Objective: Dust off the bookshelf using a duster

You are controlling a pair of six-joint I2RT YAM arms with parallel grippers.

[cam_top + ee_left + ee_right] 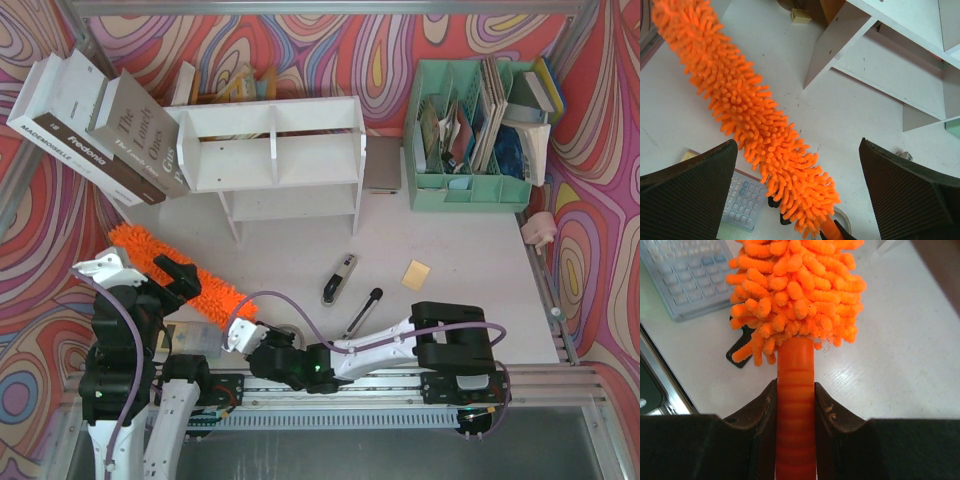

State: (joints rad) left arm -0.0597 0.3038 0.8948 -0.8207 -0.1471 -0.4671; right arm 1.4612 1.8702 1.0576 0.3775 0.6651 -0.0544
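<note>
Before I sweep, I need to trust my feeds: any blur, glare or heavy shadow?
Top external: evenly lit and sharp, only soft shadows under the bookshelf. Left wrist: the duster is crisp, the left fingers dark in the corners. Right wrist: handle sharp, calculator slightly soft.

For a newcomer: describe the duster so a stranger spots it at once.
Start at the white bookshelf at the table's back, then look toward the near left corner. There is the duster, its handle clamped in the right gripper. It alone is long, fluffy and bright orange; the tools nearby are small and dark.
</note>
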